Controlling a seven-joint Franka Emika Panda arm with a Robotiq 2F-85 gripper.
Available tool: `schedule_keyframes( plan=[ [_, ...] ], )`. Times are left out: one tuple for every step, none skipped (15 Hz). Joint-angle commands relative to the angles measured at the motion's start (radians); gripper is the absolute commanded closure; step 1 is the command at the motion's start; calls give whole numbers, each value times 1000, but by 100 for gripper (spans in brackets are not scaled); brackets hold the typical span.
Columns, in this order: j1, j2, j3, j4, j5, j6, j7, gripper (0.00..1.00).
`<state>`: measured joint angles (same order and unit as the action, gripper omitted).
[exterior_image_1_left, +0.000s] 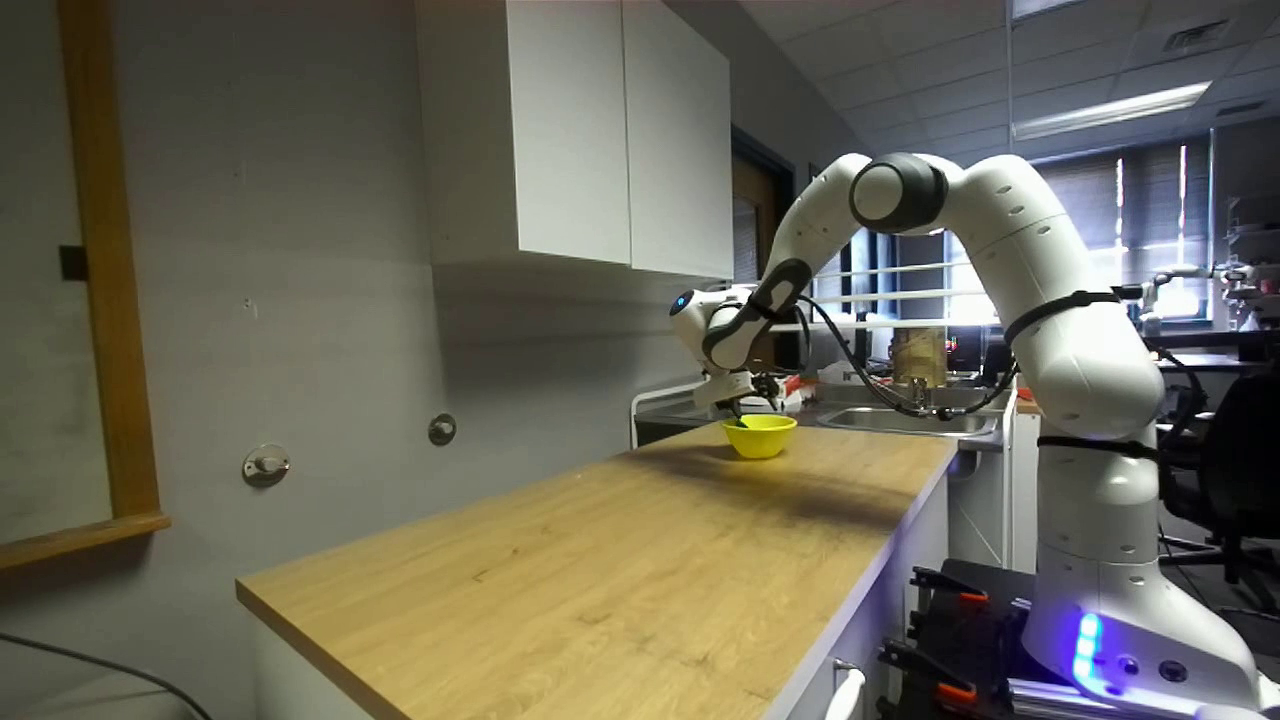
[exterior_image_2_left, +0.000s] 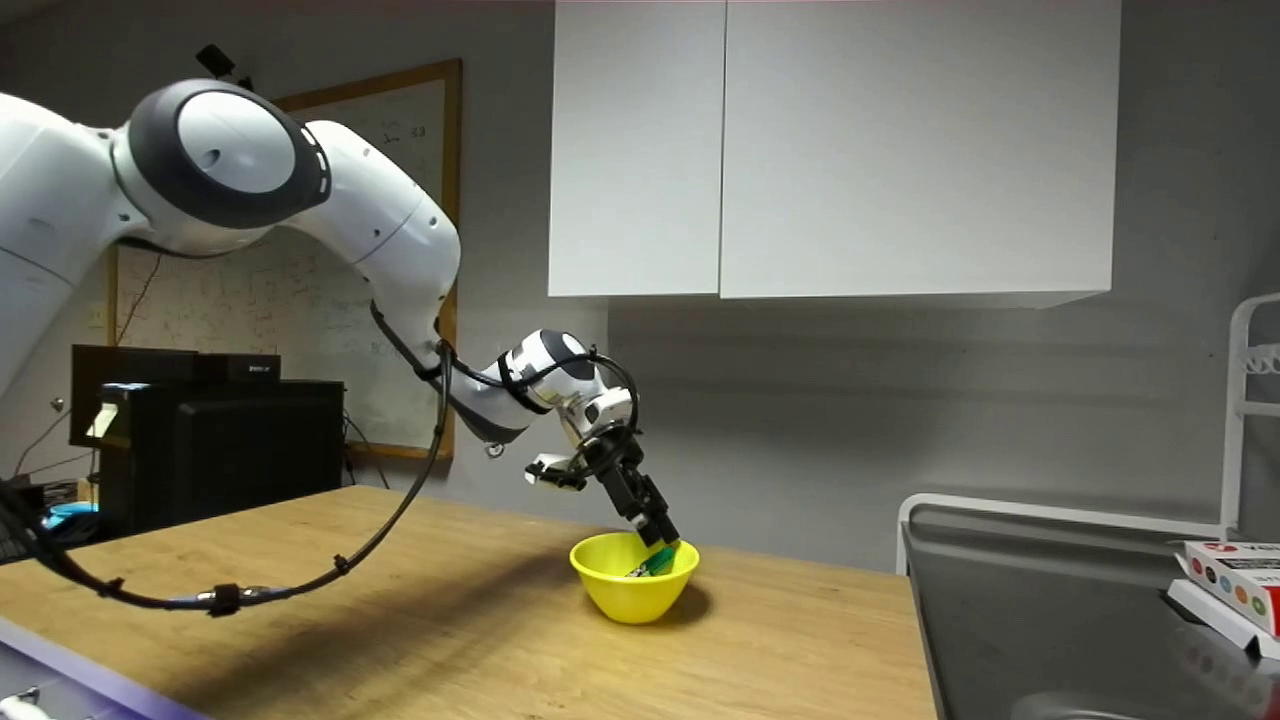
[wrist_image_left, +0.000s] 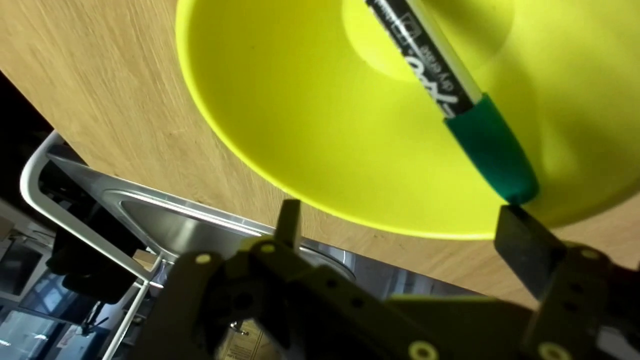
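In the wrist view a yellow bowl (wrist_image_left: 280, 115) fills the upper part, and a marker (wrist_image_left: 492, 147) with a green cap and a black-and-white barrel lies inside it. My gripper (wrist_image_left: 399, 207) has its jaws wide apart with nothing between them. The marker's cap end is right by the tip of the right-hand finger (wrist_image_left: 530, 250); whether they touch I cannot tell. Both exterior views show the gripper (exterior_image_2_left: 658, 533) at the bowl (exterior_image_2_left: 630, 600), tilted down over its rim. The green cap shows within the bowl just under the fingers.
The bowl stands on a wooden countertop (exterior_image_1_left: 560, 560) near a grey wall. Past the counter's end lie a metal sink (exterior_image_1_left: 900, 420), a white rack (exterior_image_2_left: 1060, 512) and a white box (exterior_image_2_left: 1235, 575). White cabinets (exterior_image_2_left: 900, 150) hang above. A cable (exterior_image_2_left: 400, 510) loops below the arm.
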<state>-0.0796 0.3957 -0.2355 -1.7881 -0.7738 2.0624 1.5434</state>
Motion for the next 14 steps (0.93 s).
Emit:
schedule_keyframes(
  plan=[
    [-2, -50, 2, -34, 1, 8, 26, 0],
    [-2, -72, 5, -48, 7, 11, 29, 0],
    [0, -95, 7, -63, 8, 12, 34, 0],
    [1, -117, 9, -75, 11, 13, 35, 0],
    [0, -153, 16, -92, 24, 12, 28, 0],
    [-1, -180, 22, -108, 38, 17, 22, 0],
    [-4, -212, 31, -125, 63, 24, 9, 0],
    [-7, -243, 40, -143, 94, 34, -8, 0],
    [-11, -276, 52, -162, 142, 56, -35, 0],
    [-12, -310, 62, -183, 196, 80, -65, 0],
    [-10, -338, 70, -198, 242, 99, -95, 0],
    [-6, -366, 78, -214, 288, 122, -128, 0],
    [-3, -393, 87, -230, 335, 142, -163, 0],
    [-2, -420, 96, -247, 384, 163, -200, 0]
  ],
)
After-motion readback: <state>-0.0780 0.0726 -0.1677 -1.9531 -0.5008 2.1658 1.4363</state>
